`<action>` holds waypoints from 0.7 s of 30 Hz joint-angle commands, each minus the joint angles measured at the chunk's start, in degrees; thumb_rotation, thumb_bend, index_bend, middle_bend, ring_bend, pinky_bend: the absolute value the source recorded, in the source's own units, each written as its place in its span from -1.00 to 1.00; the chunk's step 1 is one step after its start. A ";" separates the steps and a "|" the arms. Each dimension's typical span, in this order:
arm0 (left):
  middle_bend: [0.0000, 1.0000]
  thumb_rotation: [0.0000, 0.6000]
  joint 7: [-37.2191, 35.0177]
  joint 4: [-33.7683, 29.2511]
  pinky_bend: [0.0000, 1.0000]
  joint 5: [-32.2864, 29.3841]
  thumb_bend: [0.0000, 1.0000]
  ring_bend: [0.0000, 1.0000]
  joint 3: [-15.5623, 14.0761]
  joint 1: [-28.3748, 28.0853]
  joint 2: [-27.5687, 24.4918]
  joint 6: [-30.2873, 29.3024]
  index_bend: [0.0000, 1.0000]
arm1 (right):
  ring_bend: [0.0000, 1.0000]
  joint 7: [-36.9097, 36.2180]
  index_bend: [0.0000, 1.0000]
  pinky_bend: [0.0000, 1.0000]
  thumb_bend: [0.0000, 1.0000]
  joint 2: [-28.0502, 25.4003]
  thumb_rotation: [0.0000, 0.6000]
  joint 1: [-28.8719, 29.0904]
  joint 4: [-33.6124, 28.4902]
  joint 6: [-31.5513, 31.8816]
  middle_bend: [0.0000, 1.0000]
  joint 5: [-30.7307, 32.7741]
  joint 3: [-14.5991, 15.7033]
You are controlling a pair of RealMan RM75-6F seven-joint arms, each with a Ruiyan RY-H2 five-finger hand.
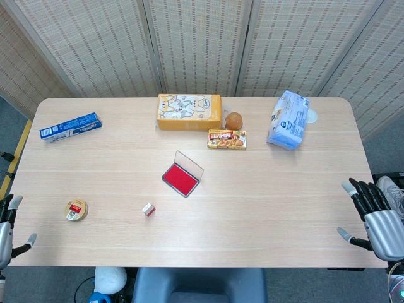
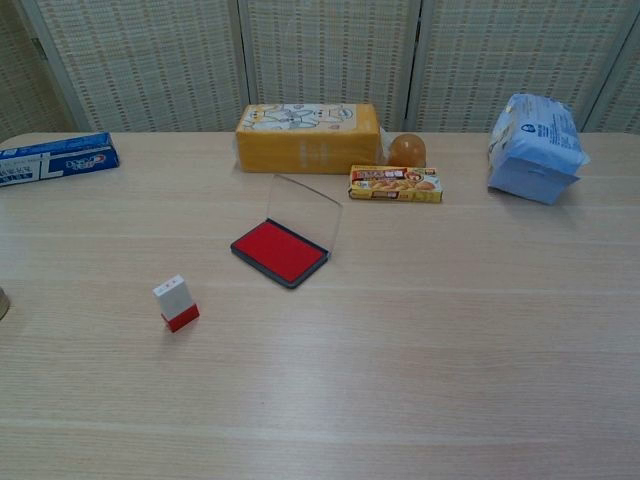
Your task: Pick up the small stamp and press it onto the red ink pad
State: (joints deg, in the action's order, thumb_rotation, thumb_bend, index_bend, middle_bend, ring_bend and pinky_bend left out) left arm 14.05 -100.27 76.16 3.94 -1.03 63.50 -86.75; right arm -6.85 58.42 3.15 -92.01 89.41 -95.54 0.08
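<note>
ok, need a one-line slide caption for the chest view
Small stamp stands untouched left of the open red ink pad on the table; no robot hand in frame.

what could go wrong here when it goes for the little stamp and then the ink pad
1. The small stamp is tiny beside the left hand and stands upright, so large fingers may well knock it over or nudge it away instead of pinching it.
2. The red ink pad has its clear lid standing open at the far edge; a hand coming down could catch the lid and shift or shut the pad.
3. Both hands, the right hand too, sit at the table edges, far from the stamp.
</note>
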 commanded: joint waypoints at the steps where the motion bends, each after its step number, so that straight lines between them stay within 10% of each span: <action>1: -0.88 1.00 0.19 -0.04 -0.47 0.28 -0.43 -0.86 -0.22 0.01 0.05 0.01 -1.00 | -1.00 -0.12 -1.00 -1.00 -0.65 -0.05 1.00 0.06 -0.03 -0.15 -1.00 0.31 -0.11; 13: -0.80 1.00 -2.42 1.89 -0.47 4.95 -0.43 -0.86 -1.84 -2.06 -0.42 3.13 -1.00 | -1.00 -0.11 -1.00 -1.00 -0.65 -0.08 1.00 -0.12 -0.28 -0.03 -1.00 1.14 -0.46; 16: -0.41 1.00 -3.51 3.09 -0.47 5.66 -0.43 -0.74 -1.90 -3.98 -1.24 6.26 -1.00 | -1.00 0.24 -1.00 -1.00 -0.65 -0.01 1.00 -0.01 -0.22 -0.21 -1.00 0.93 -0.41; 21: 0.51 1.00 -8.18 6.68 -0.34 7.63 -0.43 0.05 -0.37 -9.09 -1.80 11.89 -0.98 | -1.00 -0.02 -1.00 -1.00 -0.65 0.04 1.00 -0.35 -0.27 0.61 -1.00 0.31 -0.23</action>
State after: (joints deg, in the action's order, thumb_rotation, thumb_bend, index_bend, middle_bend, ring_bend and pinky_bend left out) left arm 7.86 -95.28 82.82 2.85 -7.92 62.16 -77.23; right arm -6.83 58.47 2.84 -92.26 89.98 -95.19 -0.18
